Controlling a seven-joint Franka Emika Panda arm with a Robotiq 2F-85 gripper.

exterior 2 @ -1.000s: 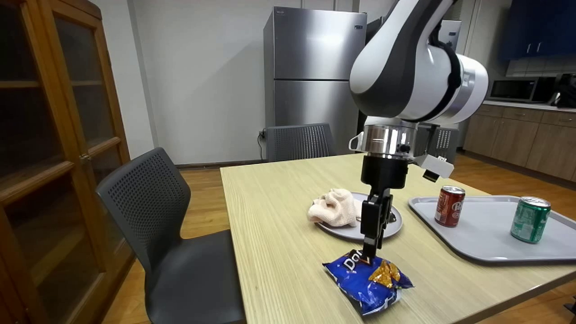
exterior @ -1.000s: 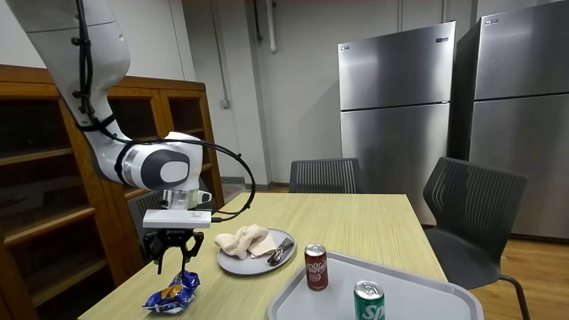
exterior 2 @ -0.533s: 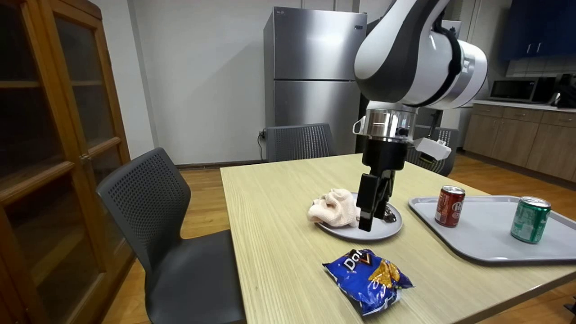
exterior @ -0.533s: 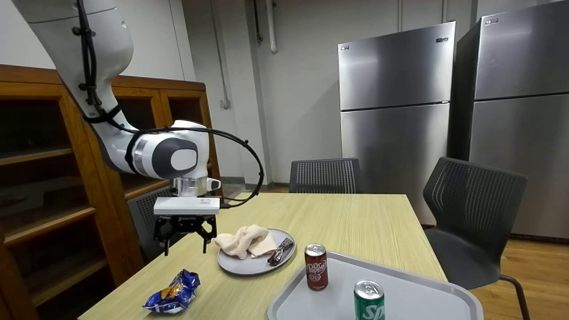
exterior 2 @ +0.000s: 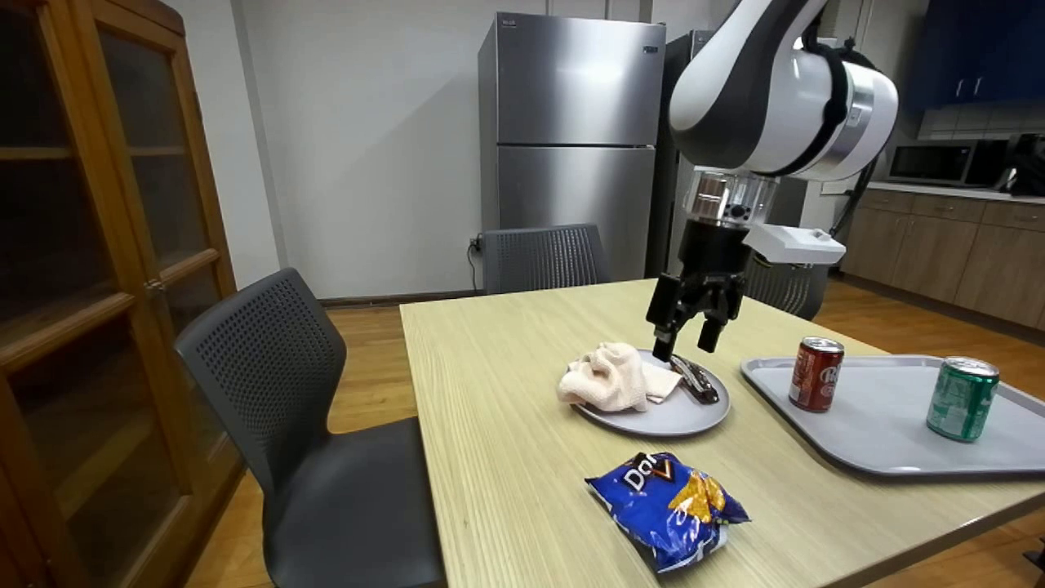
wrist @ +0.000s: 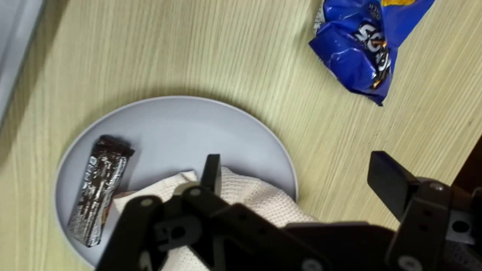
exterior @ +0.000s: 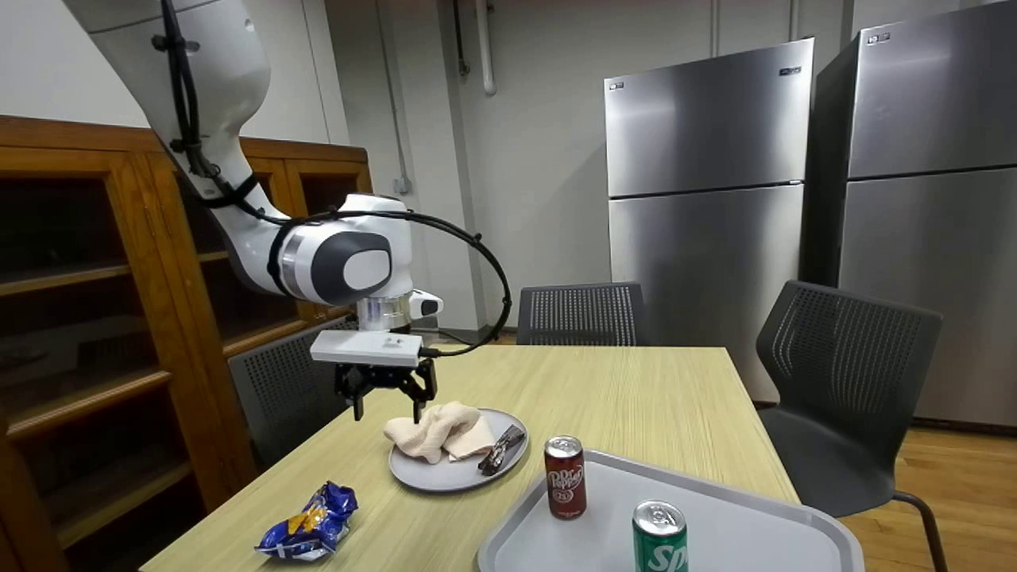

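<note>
My gripper (exterior: 388, 415) is open and empty, held above the table near the plate's cloth side; it also shows in an exterior view (exterior 2: 686, 347) and in the wrist view (wrist: 295, 165). Below it is a round grey plate (wrist: 169, 120). A crumpled cream cloth (wrist: 260, 194) lies on the plate and hangs over its rim, partly hidden by the fingers in the wrist view. A dark wrapped bar (wrist: 99, 188) lies on the plate beside the cloth. A blue Doritos bag (exterior 2: 665, 506) lies on the table, apart from the gripper and the plate.
A grey tray (exterior 2: 882, 445) on the table holds a red Dr Pepper can (exterior 2: 816, 376) and a green Sprite can (exterior 2: 963, 400), both upright. Dark chairs (exterior 2: 302, 425) stand around the table (exterior: 636, 397). A wooden cabinet (exterior: 183, 381) stands behind the arm.
My gripper has risen from the Doritos bag, its fingers spreading wider, and has moved over toward the plate, tilting slightly. The bag has stayed in place on the table.
</note>
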